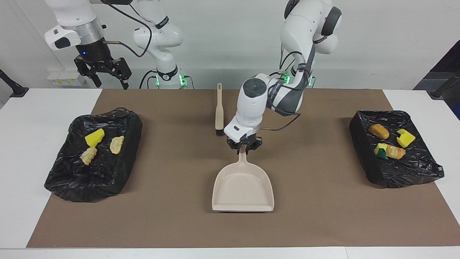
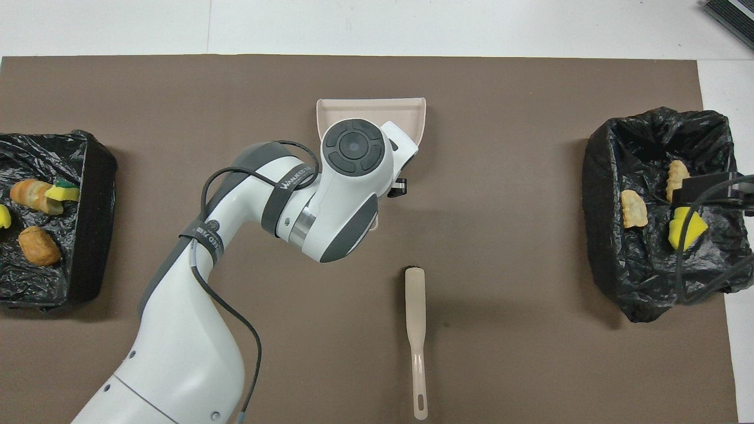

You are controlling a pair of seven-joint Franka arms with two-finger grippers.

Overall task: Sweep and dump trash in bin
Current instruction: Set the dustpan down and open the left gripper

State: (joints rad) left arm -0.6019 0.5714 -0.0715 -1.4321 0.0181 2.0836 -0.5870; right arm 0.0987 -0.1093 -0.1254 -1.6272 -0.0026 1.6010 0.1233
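Observation:
The trash lies in two black-bag-lined bins. The bin (image 1: 72, 180) at the right arm's end holds a yellow sponge piece (image 1: 94, 137) and two pale chunks (image 1: 116, 144); it also shows in the overhead view (image 2: 607, 247). The bin (image 1: 363, 151) at the left arm's end holds a brown lump (image 1: 378, 131), a yellow piece (image 1: 405, 137) and more scraps. My left gripper (image 1: 244, 146) is at the handle tip of the beige dustpan (image 1: 242, 187), which is empty and held in its grip. My right gripper (image 1: 111, 85) is open, raised over its own end of the table.
The beige-handled brush (image 1: 219, 111) lies on the brown mat (image 1: 323, 201) beside the left gripper, nearer to the robots than the dustpan; it also shows in the overhead view (image 2: 415, 330). White table borders the mat.

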